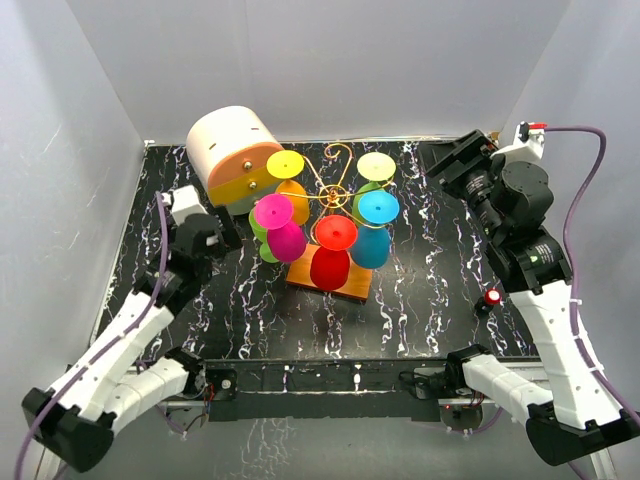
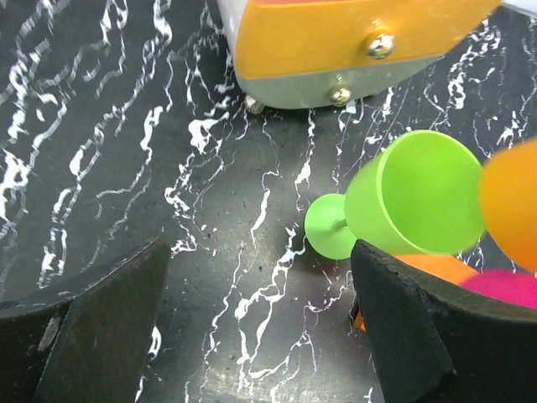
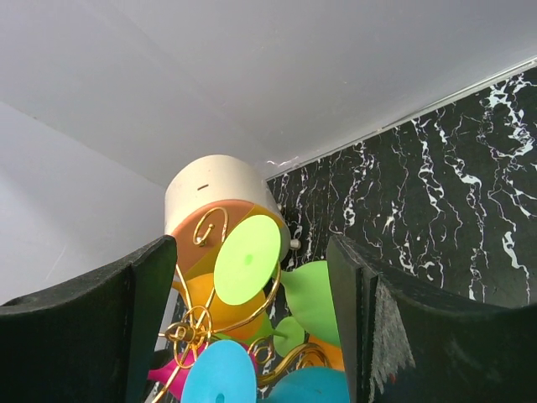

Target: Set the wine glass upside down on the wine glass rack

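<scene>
Left claw gapes wide and empty over the desk. Just right of it a green glass stands upright at the left side of the rack. Right claw, far right, is spread and empty too, facing the rack's hung glasses and the box beyond.

You have a black table veined in white like marble. The wine glass rack is thin gold wire on an orange base. You see a magenta glass, a red glass, a cyan glass, a yellow glass, a pale lime glass and a green glass. The drum box is cream and orange.
</scene>
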Motion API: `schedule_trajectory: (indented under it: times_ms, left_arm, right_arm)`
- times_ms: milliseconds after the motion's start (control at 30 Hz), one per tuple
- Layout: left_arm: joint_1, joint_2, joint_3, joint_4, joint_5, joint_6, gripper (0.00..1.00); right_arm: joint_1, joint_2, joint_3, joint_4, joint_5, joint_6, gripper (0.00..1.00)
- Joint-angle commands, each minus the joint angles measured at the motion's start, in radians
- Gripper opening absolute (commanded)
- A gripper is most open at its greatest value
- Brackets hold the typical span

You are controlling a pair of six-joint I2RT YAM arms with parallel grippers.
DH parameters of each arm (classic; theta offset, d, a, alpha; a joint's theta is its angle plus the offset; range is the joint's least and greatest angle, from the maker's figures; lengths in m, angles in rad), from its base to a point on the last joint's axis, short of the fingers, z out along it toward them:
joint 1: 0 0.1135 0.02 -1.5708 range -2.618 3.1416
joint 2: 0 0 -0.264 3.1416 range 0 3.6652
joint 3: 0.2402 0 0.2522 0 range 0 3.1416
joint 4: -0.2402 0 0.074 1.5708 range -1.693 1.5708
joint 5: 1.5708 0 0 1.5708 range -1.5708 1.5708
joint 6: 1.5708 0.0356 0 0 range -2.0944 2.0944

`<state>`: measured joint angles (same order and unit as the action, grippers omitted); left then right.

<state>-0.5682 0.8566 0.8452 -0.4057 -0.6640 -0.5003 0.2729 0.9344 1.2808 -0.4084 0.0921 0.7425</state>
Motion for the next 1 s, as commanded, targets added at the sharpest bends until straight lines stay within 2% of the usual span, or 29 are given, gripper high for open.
schedule_trajectory:
  times_ms: [0,100,633,833,967]
  left_arm:
    - [0.208,0.087,0.008,0.020,0.461,-0.097,0.86]
    - [0.266,0.168,0.047,0.042,0.593,-0.104,0.82]
    - [0.296,0.330,0.163,0.096,0.647,-0.076,0.72]
    - [0.305,0.441,0.249,0.014,0.655,-0.014,0.59]
    - [0.310,0.475,0.282,-0.015,0.671,0.025,0.42]
  right_arm:
    - [-0.001,-0.022,0.026,0.005,0.012,-0.009,0.71]
    - [-0.001,-0.027,0.023,-0.003,0.004,-0.006,0.71]
    - [0.000,-0.055,-0.014,0.002,-0.002,0.008,0.71]
    - [0.000,-0.063,-0.015,-0.002,0.002,0.007,0.71]
    - [0.000,-0.071,-0.021,0.005,-0.001,0.008,0.71]
